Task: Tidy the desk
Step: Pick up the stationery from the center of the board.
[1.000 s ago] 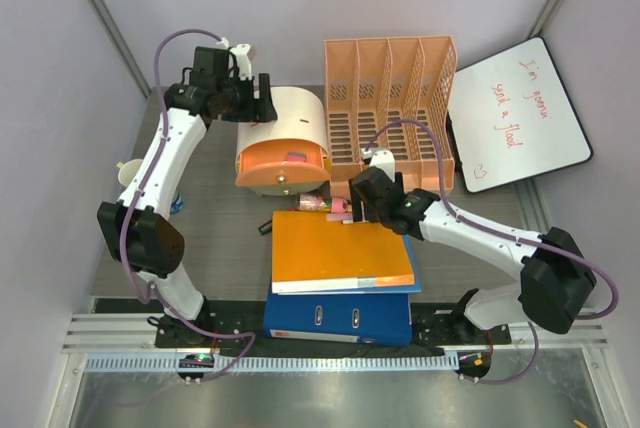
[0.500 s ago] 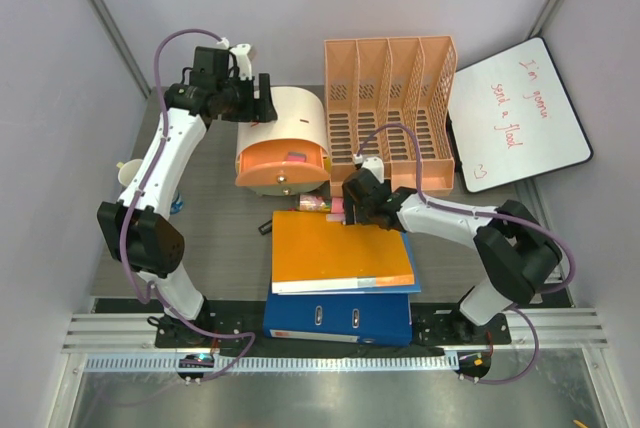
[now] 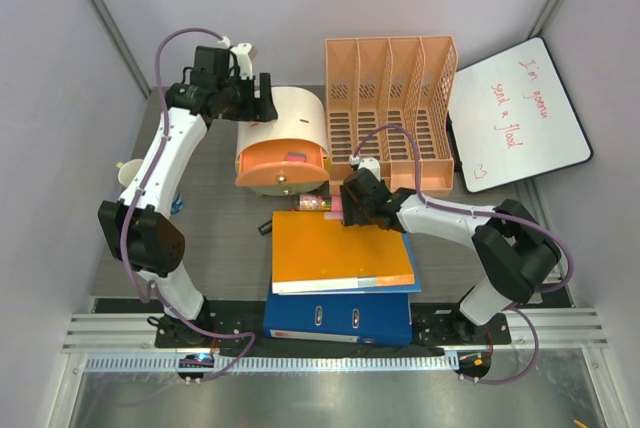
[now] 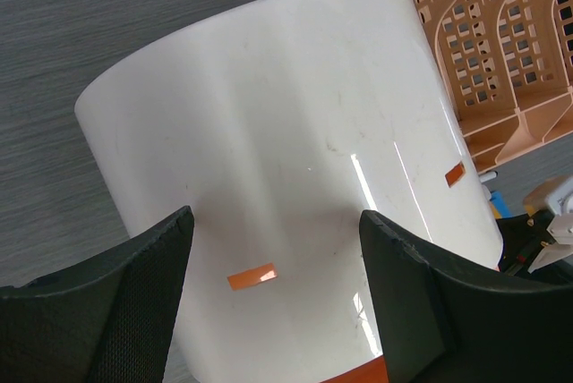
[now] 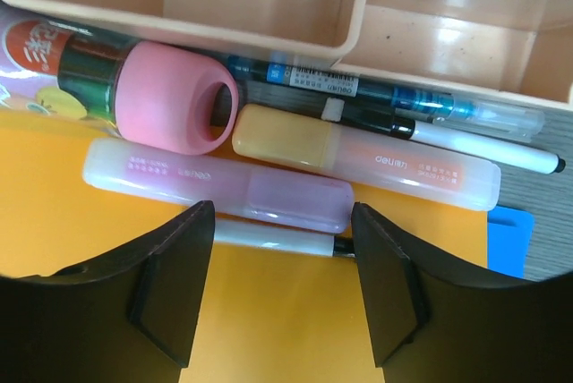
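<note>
Leftmost, the left end effector (image 4: pixel 276 222) is held wide open just short of the smooth, likely slippery white drum (image 4: pixel 269 114). Stiff and immovable, the counter (image 3: pixel 225 238) lies beneath everything. Rightward, the right end effector (image 5: pixel 279 208) is spread over a light, rigid pink highlighter (image 5: pixel 215 184), probably best pinched mid-barrel.

Whiteboard (image 3: pixel 520 113), right of rack (image 3: pixel 390 108): red handwriting, reads "I'm gonna send a flood", lines running sideways in the top view.

Orange highlighter (image 5: pixel 363 159), just in front of rack: pale print "deli" on barrel.

Blue pen (image 5: pixel 358 88), against rack base: white label, print too small to read.

Pink-capped tube (image 5: pixel 152 88), left of pen: red label, white characters, illegible.

Pink highlighter (image 5: pixel 215 188): faint print, illegible.
</note>
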`<state>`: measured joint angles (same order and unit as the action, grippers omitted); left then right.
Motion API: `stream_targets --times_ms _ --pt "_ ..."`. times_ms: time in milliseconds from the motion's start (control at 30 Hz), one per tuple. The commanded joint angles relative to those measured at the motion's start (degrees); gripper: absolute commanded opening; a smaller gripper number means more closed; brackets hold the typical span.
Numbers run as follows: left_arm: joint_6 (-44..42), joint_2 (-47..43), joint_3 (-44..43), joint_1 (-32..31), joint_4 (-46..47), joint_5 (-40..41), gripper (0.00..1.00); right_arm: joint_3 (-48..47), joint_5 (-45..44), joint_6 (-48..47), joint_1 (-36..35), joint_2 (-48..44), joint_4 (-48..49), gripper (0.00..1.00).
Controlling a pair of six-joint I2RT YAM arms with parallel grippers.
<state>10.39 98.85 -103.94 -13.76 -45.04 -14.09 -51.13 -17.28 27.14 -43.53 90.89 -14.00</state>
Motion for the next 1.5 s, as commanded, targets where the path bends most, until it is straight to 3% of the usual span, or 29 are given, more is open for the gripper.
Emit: stream_targets --times_ms 0,500,733,1200,1467 --pt "-0.6 1.0 -1.9 -0.1 0.3 0.2 0.75 2.4 2.5 0.3 0.1 -3.2 1.3 0.66" --pt "-0.5 1.4 -1.6 -0.2 0.6 0.0 0.75 2.4 6.6 -2.6 -0.1 -6.8 -1.8 0.60" --pt "-0.5 1.4 -1.3 -0.1 0.7 -0.2 0.74 2.4 5.9 -3.3 -0.1 -9.1 -2.9 0.64" --pt "-0.9 1.0 -1.4 -0.1 0.3 0.6 0.74 -8.1 4.3 -12.1 -0.1 2.1 -1.8 0.70" --pt "-0.6 1.1 -1.2 -0.1 0.6 0.5 0.74 -8.2 7.3 -14.4 -0.1 4.2 -2.7 0.71"
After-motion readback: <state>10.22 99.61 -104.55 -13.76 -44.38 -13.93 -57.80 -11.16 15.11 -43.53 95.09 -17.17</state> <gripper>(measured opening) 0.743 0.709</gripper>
